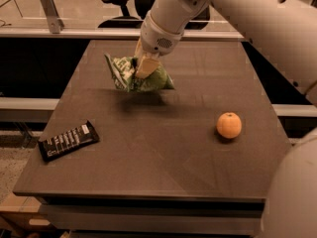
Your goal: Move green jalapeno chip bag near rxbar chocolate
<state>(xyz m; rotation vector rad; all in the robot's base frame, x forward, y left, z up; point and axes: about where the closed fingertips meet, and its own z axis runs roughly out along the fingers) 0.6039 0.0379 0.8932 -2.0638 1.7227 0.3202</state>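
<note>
Table [163, 152]: dark, square-cornered top; 12 o'clock is the far edge. All four edges are in view, the right one partly behind the arm.
Open room: the broad bare middle and the whole near half between bar and orange; also the strip from the bag toward 8 o'clock.
Arm [237, 14]: white, enters from 1 to 2 o'clock and reaches down over the far half of the table.
Bag [161, 81]: green, crinkled, white lettering. It sits at about 11 o'clock from table centre, held up off the surface with its shadow on the top below it, well inside the far and left edges.
Bar [68, 141]: black with white print, lying flat at 8 o'clock, skewed to the table edges. It lies near the left edge, its outer end just beside it, and well apart from the bag.
Gripper [143, 68]: at the bag's top, tan fingers [147, 66] pinched tight onto the bag's upper fold.
Orange [229, 125]: at 3 o'clock, resting on the top, near the right edge but inside it, well apart from bag and bar.
</note>
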